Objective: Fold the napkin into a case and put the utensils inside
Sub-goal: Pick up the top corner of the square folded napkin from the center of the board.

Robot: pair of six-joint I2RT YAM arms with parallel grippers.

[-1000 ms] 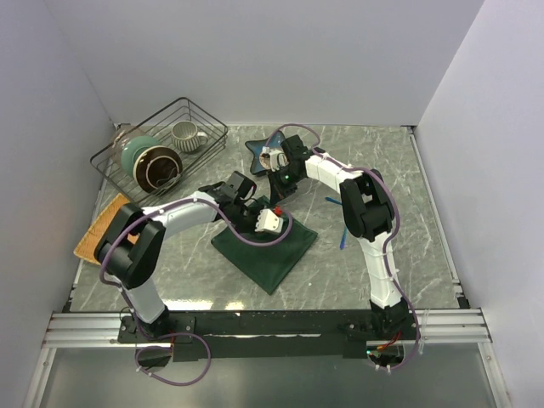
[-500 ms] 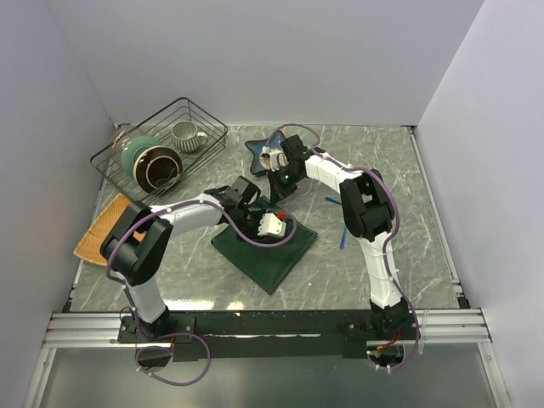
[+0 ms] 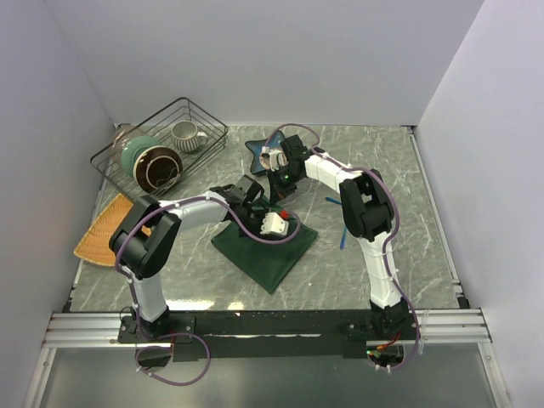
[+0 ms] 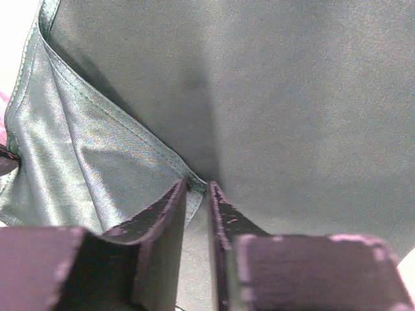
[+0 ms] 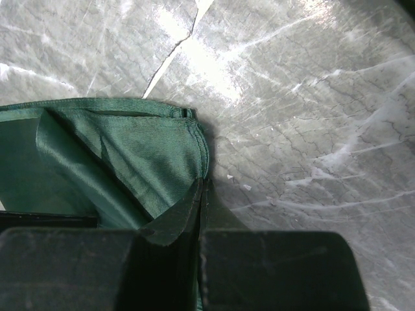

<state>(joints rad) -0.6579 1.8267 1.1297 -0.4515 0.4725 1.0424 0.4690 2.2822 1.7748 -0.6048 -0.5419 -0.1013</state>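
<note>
The dark green napkin (image 3: 263,255) lies folded on the marble table in front of both arms. My left gripper (image 3: 280,228) hovers low over its far part. In the left wrist view its jaws stand a narrow gap apart, and a folded hem of the napkin (image 4: 130,168) runs up to the left gripper (image 4: 197,186). My right gripper (image 3: 276,197) is at the napkin's far corner. In the right wrist view the right gripper (image 5: 201,184) is shut on the edge of the napkin (image 5: 142,155). A blue utensil (image 3: 342,238) lies right of the cloth. A pink sliver shows at the left wrist view's left edge.
A wire basket (image 3: 204,119) with a cup and bowls stands at the back left. A blue star-shaped dish (image 3: 257,150) sits behind the right gripper. An orange-tan mat (image 3: 93,238) lies by the left wall. White walls enclose the table.
The left arm's elbow has swung right and the left gripper has shifted slightly over the napkin, its jaws parting from shut. The right arm has held still on the corner.
</note>
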